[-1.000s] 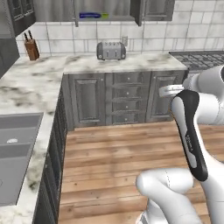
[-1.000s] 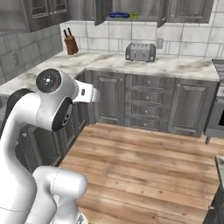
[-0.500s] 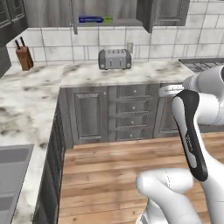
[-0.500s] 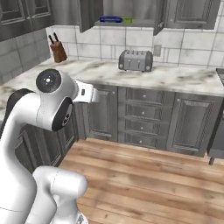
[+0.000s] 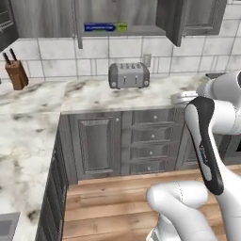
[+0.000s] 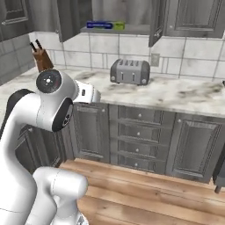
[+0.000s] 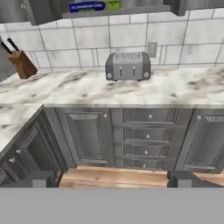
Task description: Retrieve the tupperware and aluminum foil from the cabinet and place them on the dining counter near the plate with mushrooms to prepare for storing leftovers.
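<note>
The whole scene is sliding and growing in both base views, so I am reading this as my base driving in toward the tiled wall rather than anything on the counter moving: the toaster is sitting larger and closer to the middle of the left base view than it was a second ago, and the knife block is drifting toward the left edge. The aluminum foil is lying flat along the bottom shelf of the open cabinet, directly above the toaster, with its yellow-green end pointing right; it is also showing in the right base view and at the top of the hand view. I am not making out the tupperware anywhere on that shelf, and the shelf's upper part is cut off by the frame, so I cannot say where it is sitting. The gripper is standing with its jaws fully apart and holding nothing, its two dark tips spread wide at the bottom of the hand view, well short of the cabinet and aimed at the drawers under the marble counter. The arm's pose is looking the same as before, folded with the hand level. I am judging that the approach is only partly done: the foil is getting closer, but the hand is needing to rise a good deal before any reach into the shelf.
</note>
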You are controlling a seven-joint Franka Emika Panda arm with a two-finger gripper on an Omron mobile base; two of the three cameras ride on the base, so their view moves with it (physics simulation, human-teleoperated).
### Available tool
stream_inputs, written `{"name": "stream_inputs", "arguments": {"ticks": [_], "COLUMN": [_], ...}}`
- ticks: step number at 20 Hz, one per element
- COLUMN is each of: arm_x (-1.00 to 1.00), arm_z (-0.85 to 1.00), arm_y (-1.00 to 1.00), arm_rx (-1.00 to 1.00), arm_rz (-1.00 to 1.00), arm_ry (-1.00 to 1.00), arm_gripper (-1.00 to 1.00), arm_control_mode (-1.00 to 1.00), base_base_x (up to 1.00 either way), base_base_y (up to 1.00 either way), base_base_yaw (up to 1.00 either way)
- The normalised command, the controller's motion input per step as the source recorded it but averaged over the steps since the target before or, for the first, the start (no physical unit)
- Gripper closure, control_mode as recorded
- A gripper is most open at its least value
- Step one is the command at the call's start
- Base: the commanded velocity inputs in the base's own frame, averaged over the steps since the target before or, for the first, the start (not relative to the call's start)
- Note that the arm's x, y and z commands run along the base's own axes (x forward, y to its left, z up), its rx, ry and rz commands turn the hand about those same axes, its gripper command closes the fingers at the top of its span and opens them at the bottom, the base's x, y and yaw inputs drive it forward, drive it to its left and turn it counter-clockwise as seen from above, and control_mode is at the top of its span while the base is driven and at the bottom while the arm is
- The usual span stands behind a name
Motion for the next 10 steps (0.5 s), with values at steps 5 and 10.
{"name": "stream_inputs", "arguments": {"ticks": [5,10], "arm_x": [0.0,0.0], "arm_z": [0.0,0.0], "arm_y": [0.0,0.0], "arm_rx": [0.0,0.0], "arm_rz": [0.0,0.0], "arm_ry": [0.0,0.0], "arm_gripper": [-1.0,-1.0], "arm_control_mode": [1.0,1.0], "base_base_x": [1.0,1.0], "base_base_y": [0.02,0.04], "base_base_yaw": [0.0,0.0]}}
